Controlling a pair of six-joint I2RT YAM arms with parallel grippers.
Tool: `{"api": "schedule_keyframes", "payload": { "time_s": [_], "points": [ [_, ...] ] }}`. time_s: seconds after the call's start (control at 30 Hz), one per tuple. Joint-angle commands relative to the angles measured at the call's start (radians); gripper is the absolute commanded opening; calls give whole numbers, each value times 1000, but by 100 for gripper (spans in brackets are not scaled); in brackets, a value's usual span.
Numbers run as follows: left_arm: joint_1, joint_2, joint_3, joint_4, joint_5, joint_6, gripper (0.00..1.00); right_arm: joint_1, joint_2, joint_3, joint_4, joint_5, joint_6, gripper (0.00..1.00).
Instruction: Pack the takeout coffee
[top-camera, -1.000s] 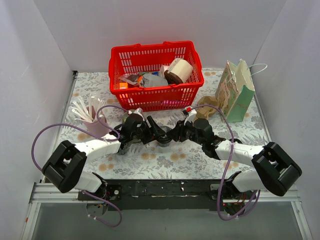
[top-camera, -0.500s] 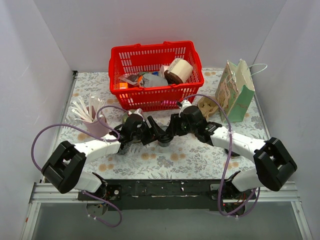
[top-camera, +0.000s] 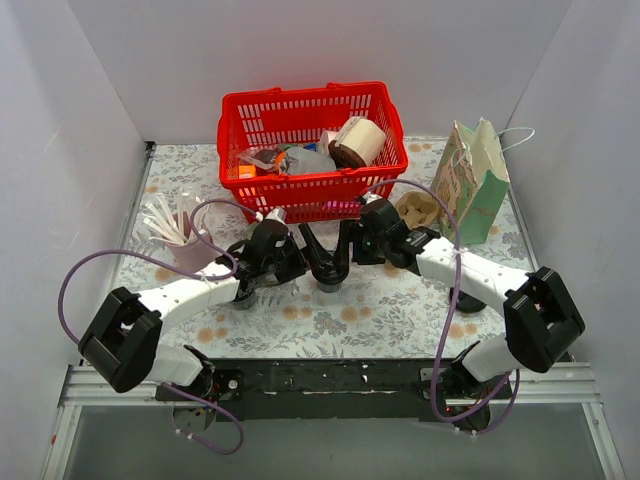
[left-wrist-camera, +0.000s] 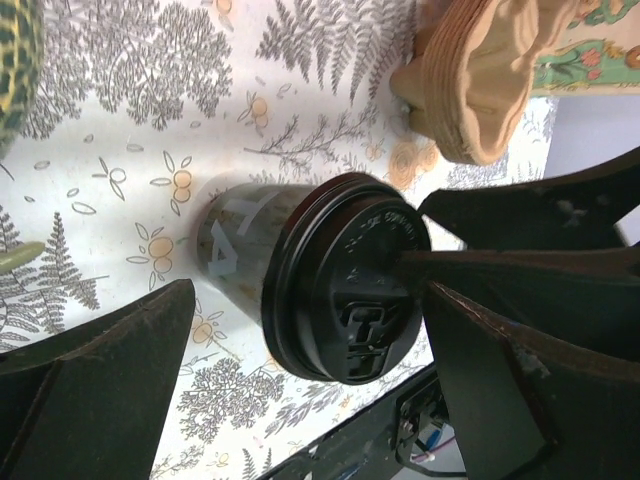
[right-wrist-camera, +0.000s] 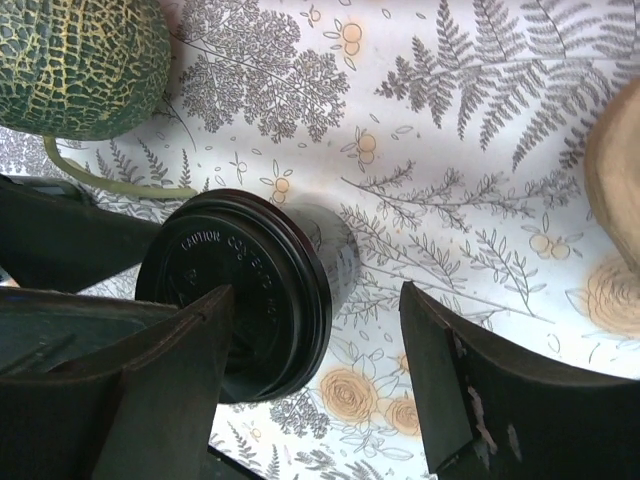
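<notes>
The takeout coffee cup (top-camera: 328, 280), dark with a black lid, stands on the floral table between both grippers. In the left wrist view the cup (left-wrist-camera: 250, 250) sits between my open left gripper (left-wrist-camera: 310, 400), whose fingers are apart from it. My right gripper (right-wrist-camera: 310, 400) is open too, its left finger lying over the cup's lid (right-wrist-camera: 240, 290). In the top view the left gripper (top-camera: 312, 255) and the right gripper (top-camera: 343, 252) meet over the cup. The brown pulp cup carrier (top-camera: 418, 210) lies beside the patterned paper bag (top-camera: 470, 180).
A red basket (top-camera: 310, 150) full of items stands at the back centre. A pink cup of white cutlery (top-camera: 185, 240) stands at the left. A green netted melon (right-wrist-camera: 80, 60) lies close to the cup. The carrier (left-wrist-camera: 490, 70) is just beyond the cup.
My right gripper has mainly turned, staying close to the cup. The left gripper has shifted slightly. The cup has not moved.
</notes>
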Motion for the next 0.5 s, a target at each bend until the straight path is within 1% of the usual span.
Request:
{"api": "schedule_keyframes", "payload": {
  "time_s": [0.0, 0.13, 0.33, 0.47],
  "points": [
    [9, -57, 65, -49, -70, 63, 98, 1, -79, -6, -38, 38, 77, 75],
    [26, -61, 62, -28, -41, 71, 98, -2, -167, -82, 8, -11, 148, 75],
    [58, -12, 67, 29, 49, 71, 98, -2, -198, -185, 99, -96, 312, 75],
    [61, 4, 53, 55, 107, 75, 93, -2, -195, -251, 185, -125, 389, 73]
  ]
}}
